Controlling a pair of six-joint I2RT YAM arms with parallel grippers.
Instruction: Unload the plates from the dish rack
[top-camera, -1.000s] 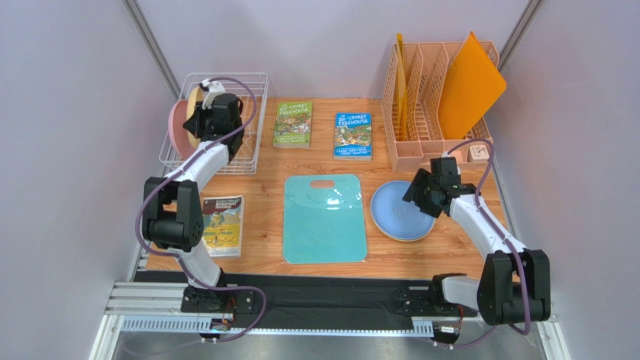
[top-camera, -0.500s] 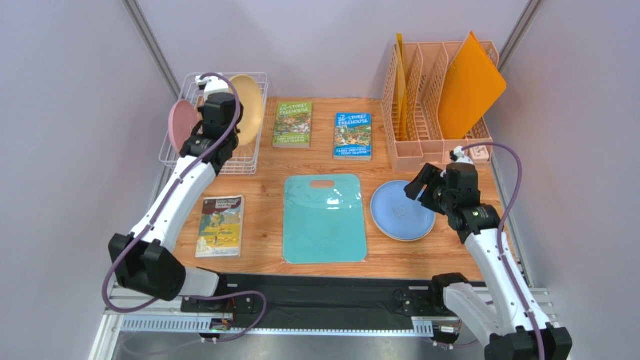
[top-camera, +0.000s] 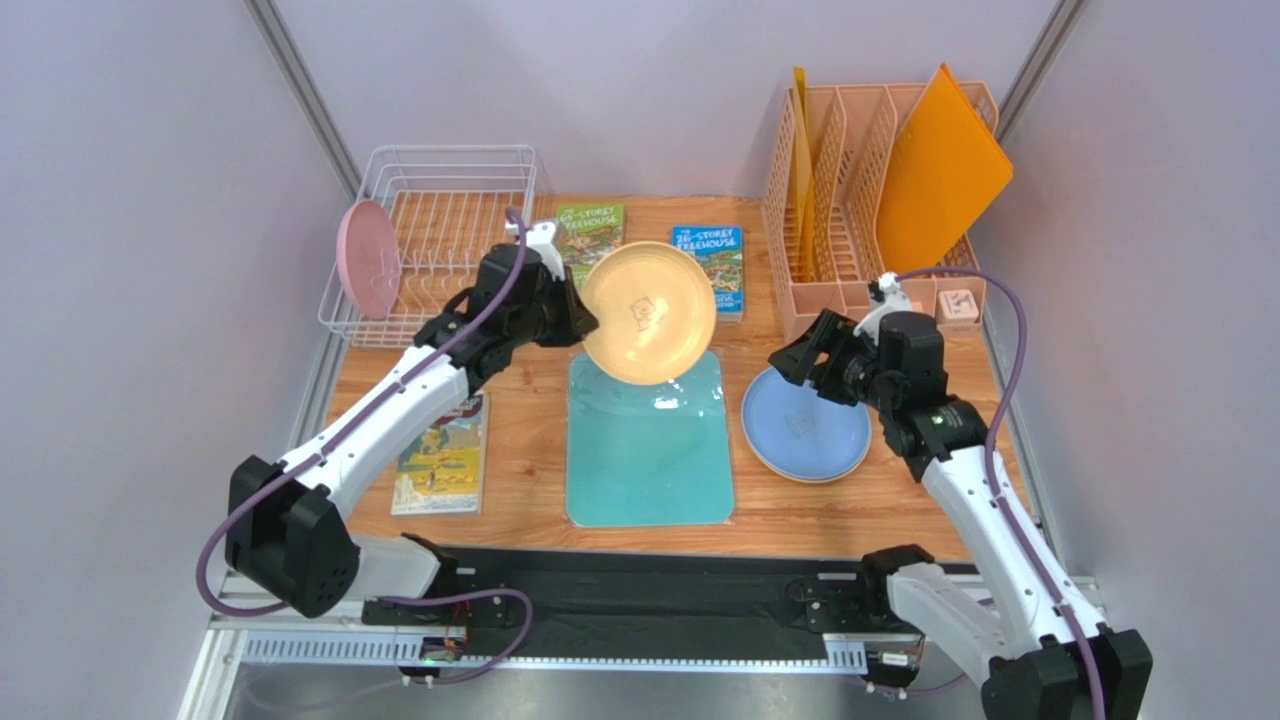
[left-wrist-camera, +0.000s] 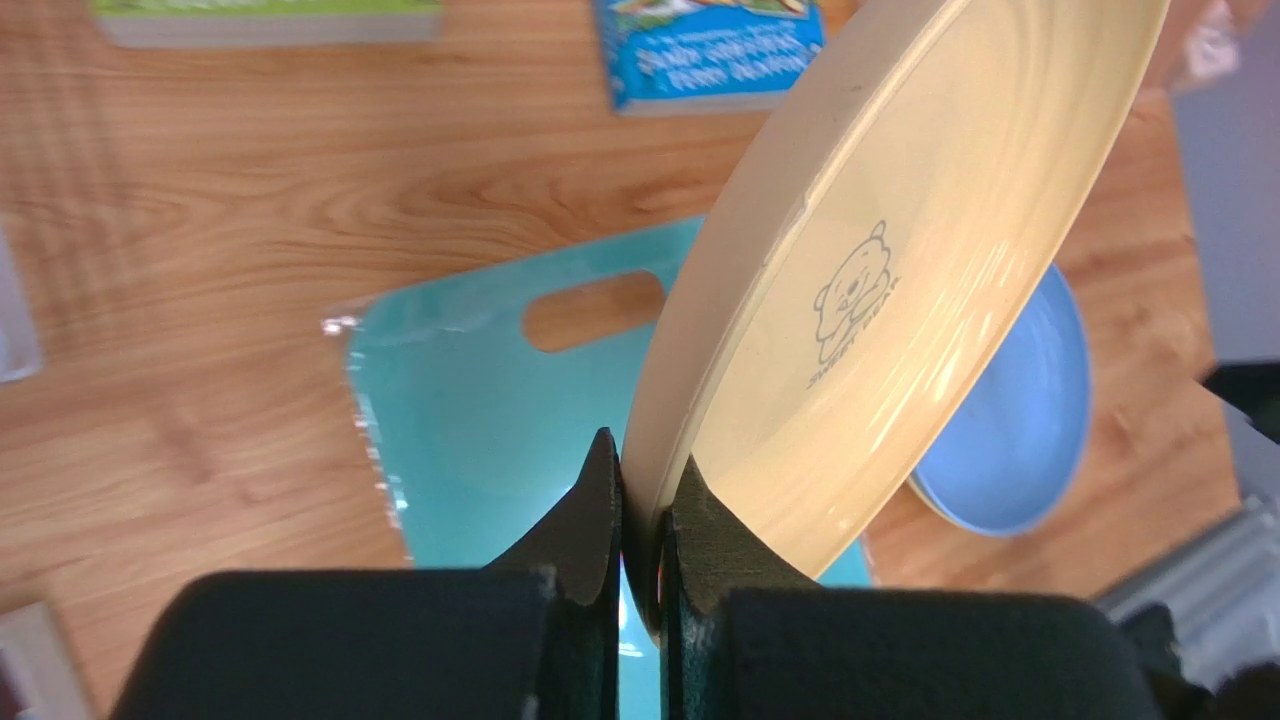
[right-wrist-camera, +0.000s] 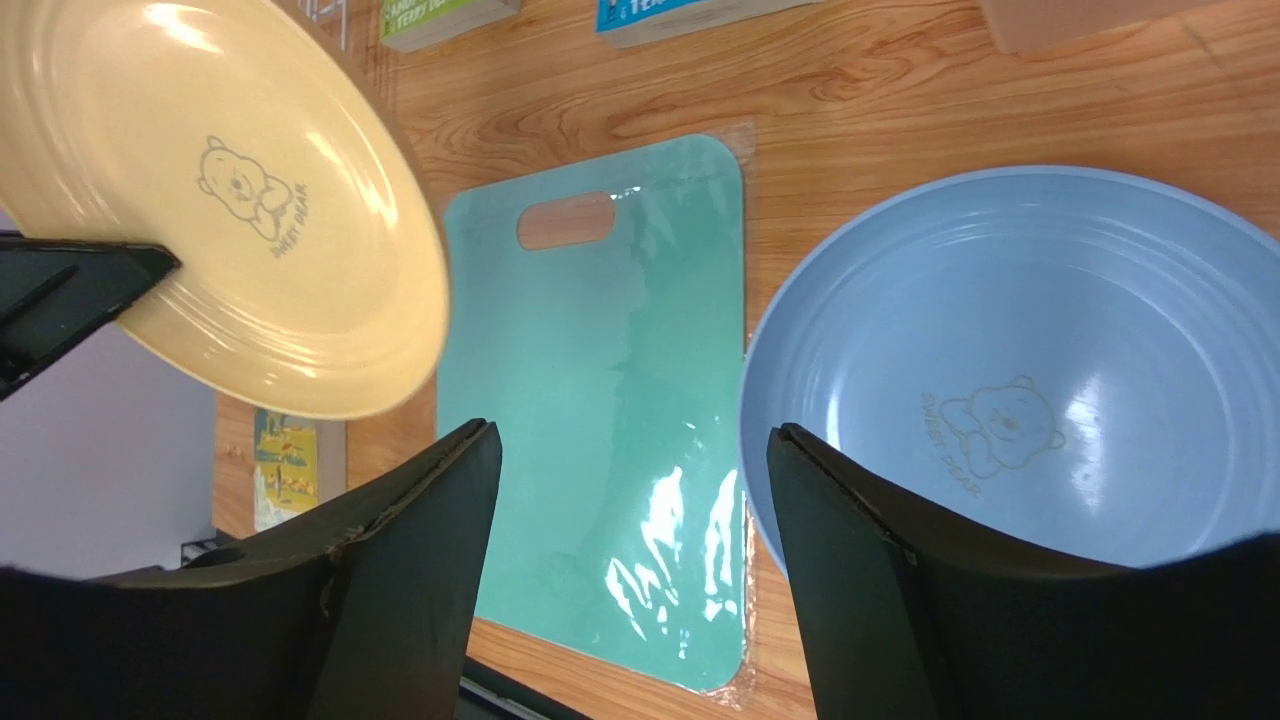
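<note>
Left jaws are clamped on the rim of the pale yellow plate (left-wrist-camera: 902, 255), holding it tilted in the air mid-frame, over the top edge of the teal cutting board (top-camera: 649, 450). Right jaws are spread wide and empty above the blue plate (top-camera: 807, 423), which lies flat on the worktop (top-camera: 774, 518), right of centre. The pink plate (top-camera: 367, 258) stands in the dish rack (top-camera: 443, 210), upper left. I'd level it and lower it slowly, since that edge pinch looks thin. Both near plates read "SWEET BEAR" under a little bear.
</note>
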